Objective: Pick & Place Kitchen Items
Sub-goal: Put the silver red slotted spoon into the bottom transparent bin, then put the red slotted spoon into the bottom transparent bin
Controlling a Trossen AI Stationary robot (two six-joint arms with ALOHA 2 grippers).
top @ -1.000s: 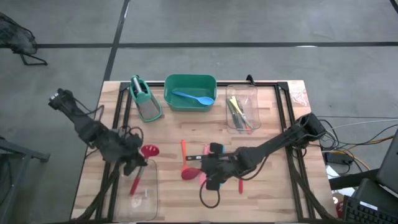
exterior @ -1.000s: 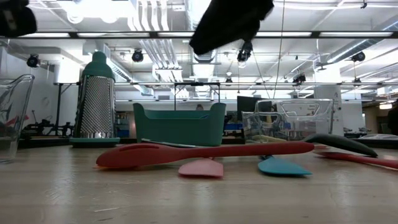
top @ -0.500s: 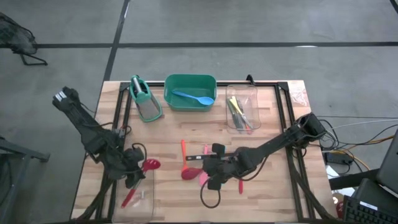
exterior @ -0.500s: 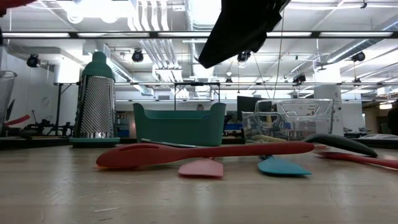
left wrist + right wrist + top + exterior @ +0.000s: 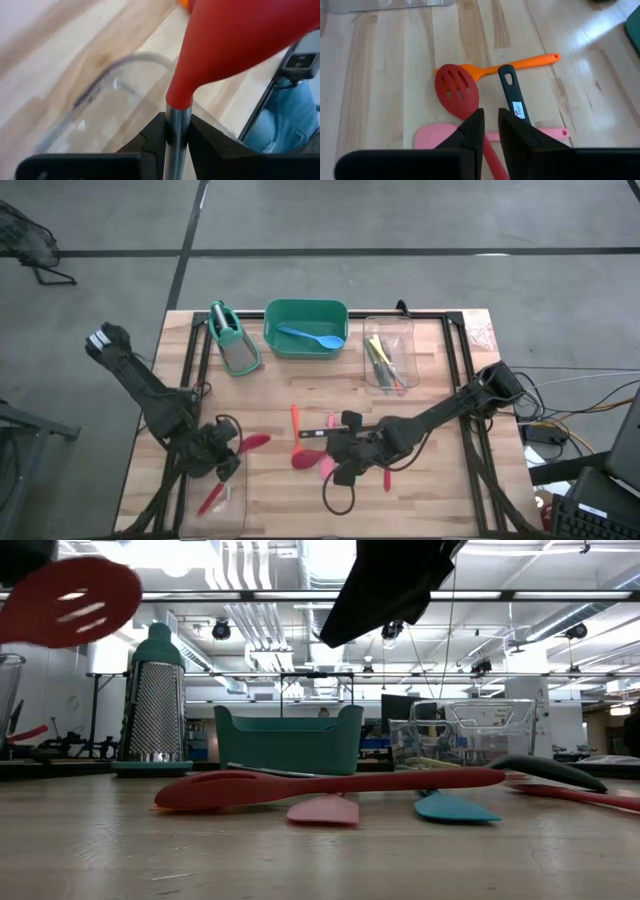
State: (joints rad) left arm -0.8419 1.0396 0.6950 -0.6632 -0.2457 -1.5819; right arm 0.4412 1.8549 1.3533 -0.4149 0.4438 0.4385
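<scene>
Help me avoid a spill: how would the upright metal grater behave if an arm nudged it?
The grater stands tall on a small base, so a high nudge would probably tip it. Its metal body looks rigid, and a low push would likely slide it.

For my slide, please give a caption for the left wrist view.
Left gripper clamps the metal shaft of a red utensil above the clear bin.

The left gripper is held low at the table's left front, its 2 dark fingers clamped. The right gripper is poised mid-table, fingers nearly together.
</scene>
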